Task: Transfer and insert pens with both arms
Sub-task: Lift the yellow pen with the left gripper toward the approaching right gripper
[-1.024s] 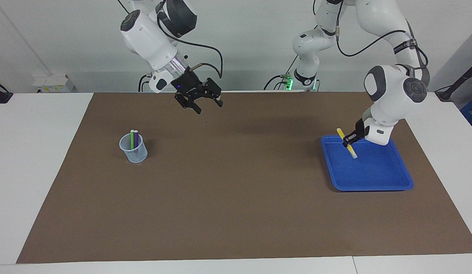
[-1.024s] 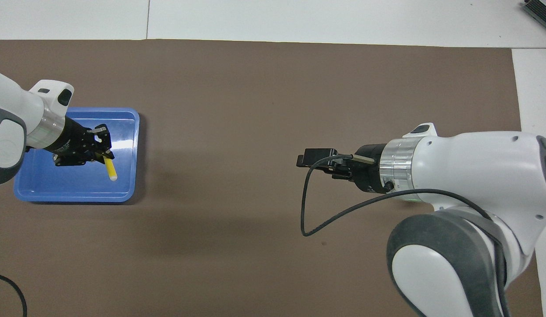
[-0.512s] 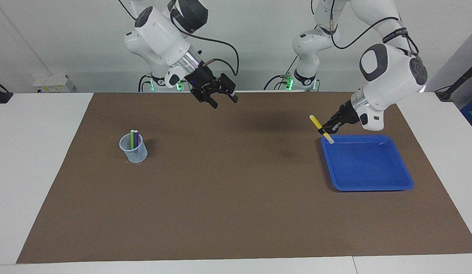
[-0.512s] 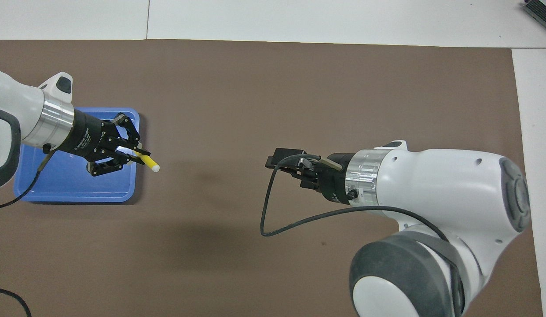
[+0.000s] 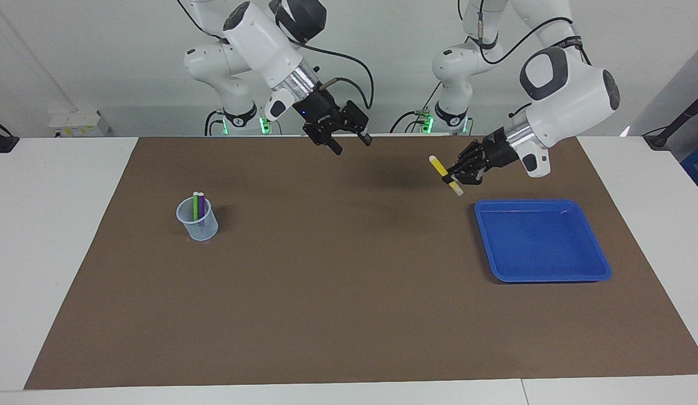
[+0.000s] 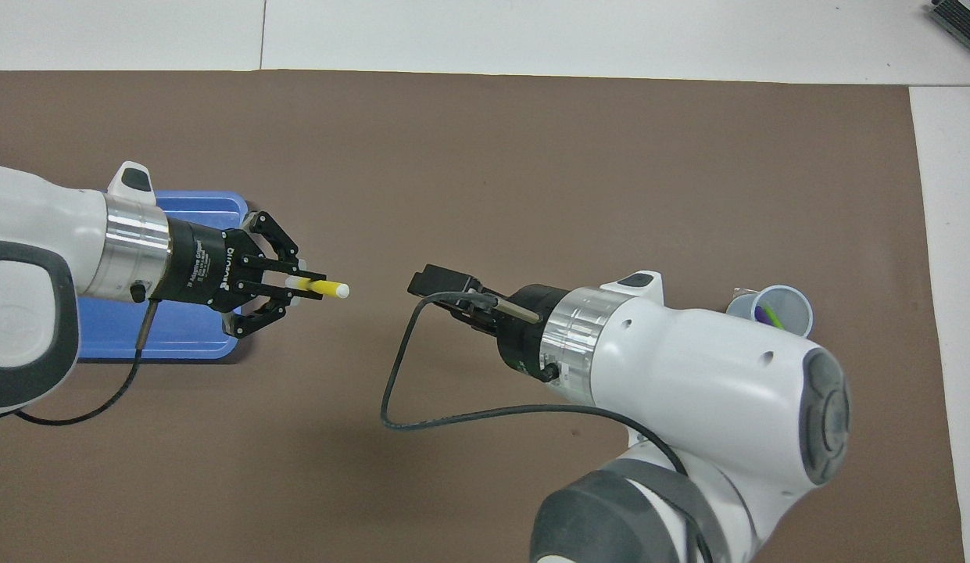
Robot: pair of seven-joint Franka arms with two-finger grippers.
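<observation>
My left gripper [image 5: 453,176] is shut on the yellow pen [image 5: 438,167], held slanted in the air over the brown mat beside the blue tray [image 5: 543,242]. From above, the yellow pen [image 6: 327,288] sticks out of the left gripper [image 6: 301,281], pale tip toward the right gripper [image 6: 431,283]. The right gripper [image 5: 353,145] hangs open and empty over the mat's middle, a short gap from the pen. The green pen [image 5: 195,205] and purple pen [image 5: 201,206] stand in a clear cup [image 5: 198,226] toward the right arm's end.
The blue tray [image 6: 195,213] holds nothing and is partly covered by the left arm from above. The cup [image 6: 789,299] shows past the right arm's wrist. A brown mat [image 5: 337,292] covers most of the white table.
The left gripper has lifted the yellow pen out of the tray and carried it toward the table's middle. The right gripper has swung toward it, closing the gap.
</observation>
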